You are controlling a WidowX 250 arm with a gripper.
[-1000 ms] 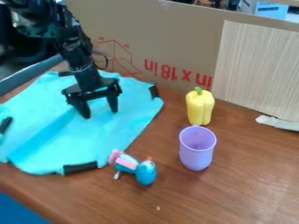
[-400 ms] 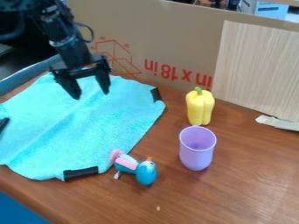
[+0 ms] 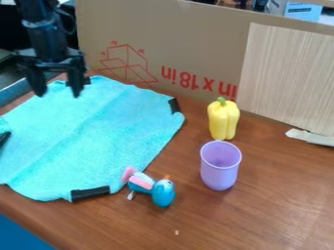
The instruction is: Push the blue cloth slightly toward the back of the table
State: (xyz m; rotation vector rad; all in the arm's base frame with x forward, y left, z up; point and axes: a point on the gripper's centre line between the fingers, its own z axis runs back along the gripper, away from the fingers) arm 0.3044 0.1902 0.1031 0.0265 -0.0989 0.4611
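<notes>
The black gripper [image 3: 58,93] hangs at the upper left, over the back left edge of the cloth, its two fingers apart with nothing between them. A turquoise cloth [image 3: 98,136] lies spread out on the wooden table, with black pieces along its edges. By the cloth's front right corner lies a blue and pink toy bird [image 3: 161,192]. Right of the cloth, a purple cup [image 3: 219,171] stands upright, and a yellow bell pepper [image 3: 223,120] with a green stem stands just behind it.
A cardboard panel [image 3: 176,29] with red markings rises along the table's back, a light wood-grain board [image 3: 287,73] in front of it at the right. A torn pale strip [image 3: 312,137] lies at the right edge. A grey bar [image 3: 18,91] runs at the left.
The gripper has moved left and up, away from the middle of the cloth. The cloth's back and left parts have shifted and lie flatter. The bird, cup and pepper have stayed put.
</notes>
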